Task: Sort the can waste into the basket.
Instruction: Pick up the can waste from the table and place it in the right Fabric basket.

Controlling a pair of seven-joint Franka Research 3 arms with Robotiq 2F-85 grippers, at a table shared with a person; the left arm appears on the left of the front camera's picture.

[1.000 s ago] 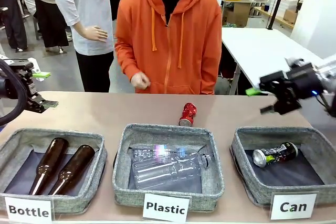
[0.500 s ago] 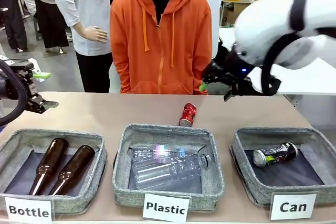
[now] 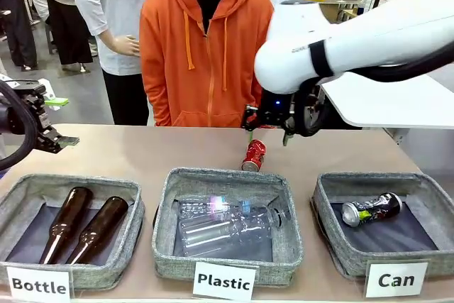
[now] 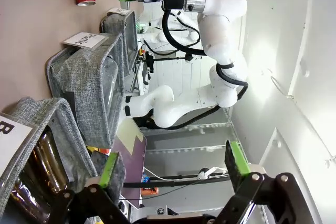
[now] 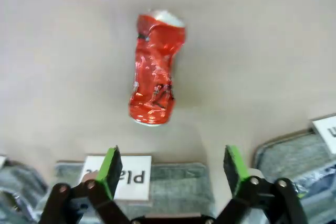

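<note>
Cans: two. One red crushed can (image 3: 253, 155) lay on its side on the bare table (image 3: 142, 150), directly below the right gripper (image 3: 268, 130), which hung above it with jaws spread wide and nothing between them. In the right wrist view the red can (image 5: 155, 84) lay ahead of the green pads (image 5: 111, 167), centred on the gap between them and apart from both. One black can with silver top and green-white print (image 3: 371, 208) lay inside the "Can" basket (image 3: 333, 243), well to the right of that gripper and nearer the robot.

Baskets: three, grey fabric, in a row along the near edge, each with a white label. The "Plastic" basket (image 3: 167, 246) sat just on the near side of the red can, below and slightly left of the right gripper; the "Bottle" basket (image 3: 135, 228) sat far to its left.

Bottles: two brown glass bottles (image 3: 85, 226) side by side in the "Bottle" basket; clear plastic bottles (image 3: 227, 223) in the "Plastic" basket, count uncertain.

Grippers: two. The left gripper (image 3: 50, 122) hovered at the table's left edge, beyond the "Bottle" basket, jaws wide apart and empty; its wrist view showed its green pads (image 4: 234, 159) parted on open air.

Surroundings: a person in an orange hoodie (image 3: 206, 54) stood at the far side, behind the right gripper. The right arm's white body crossed in front of that person's side. Nothing lay between the right gripper and the red can.
</note>
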